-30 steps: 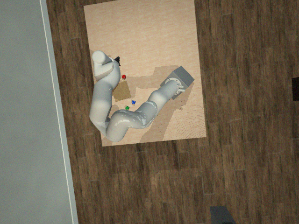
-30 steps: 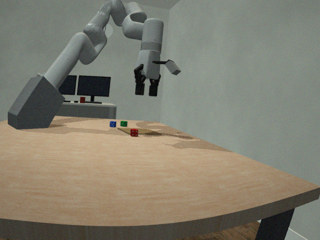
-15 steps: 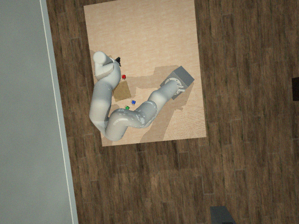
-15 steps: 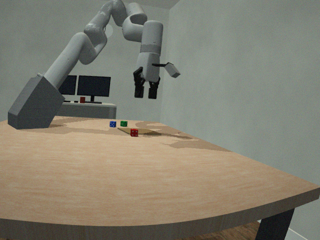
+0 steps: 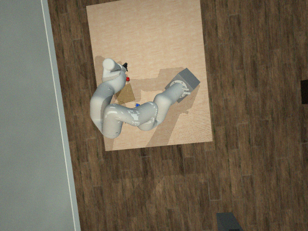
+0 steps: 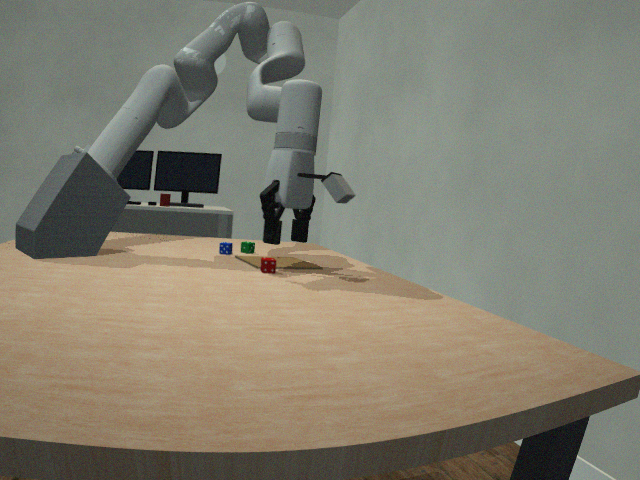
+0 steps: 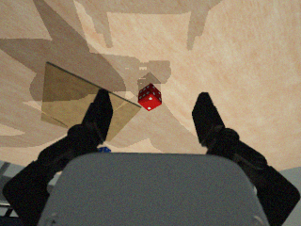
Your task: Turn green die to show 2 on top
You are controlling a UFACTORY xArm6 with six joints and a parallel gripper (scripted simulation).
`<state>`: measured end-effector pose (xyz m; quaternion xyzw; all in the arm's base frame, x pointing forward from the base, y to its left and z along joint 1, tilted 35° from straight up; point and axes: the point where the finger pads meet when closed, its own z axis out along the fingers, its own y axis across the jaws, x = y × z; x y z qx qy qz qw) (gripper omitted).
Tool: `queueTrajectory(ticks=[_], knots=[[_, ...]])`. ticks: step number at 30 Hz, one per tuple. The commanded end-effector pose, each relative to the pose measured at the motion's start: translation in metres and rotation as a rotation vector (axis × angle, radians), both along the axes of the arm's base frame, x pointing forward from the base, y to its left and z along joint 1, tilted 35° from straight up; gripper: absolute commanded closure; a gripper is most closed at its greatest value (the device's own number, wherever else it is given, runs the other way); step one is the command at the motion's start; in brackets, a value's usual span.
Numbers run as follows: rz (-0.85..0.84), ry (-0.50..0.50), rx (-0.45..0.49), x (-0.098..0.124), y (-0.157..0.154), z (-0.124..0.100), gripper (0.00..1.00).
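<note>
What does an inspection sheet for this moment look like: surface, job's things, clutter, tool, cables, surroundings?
Surface: light wooden table, crossed by arm shadows.
Job's things: green die on bare table behind the tan mat, not on it; top face unreadable.
Clutter: red die at the mat's near corner; blue die left of the green one, apart.
Tool: tool open, empty, above the table by the red die.
Cables: nothing seen.
Surroundings: grey walls, dark wood floor, desk with two monitors behind.

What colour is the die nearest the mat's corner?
Red with white pips; the wrist view shows it best.
</note>
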<state>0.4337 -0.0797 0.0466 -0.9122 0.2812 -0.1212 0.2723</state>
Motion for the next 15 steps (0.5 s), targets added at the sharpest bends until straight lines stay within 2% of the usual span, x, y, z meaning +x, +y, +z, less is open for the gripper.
queueTrajectory(ticks=[1,15], knots=[[-0.003,-0.011,-0.001,0.0087,0.0027,-0.0079,0.0],[-0.003,-0.011,-0.001,0.0092,0.0033,-0.0092,0.0]])
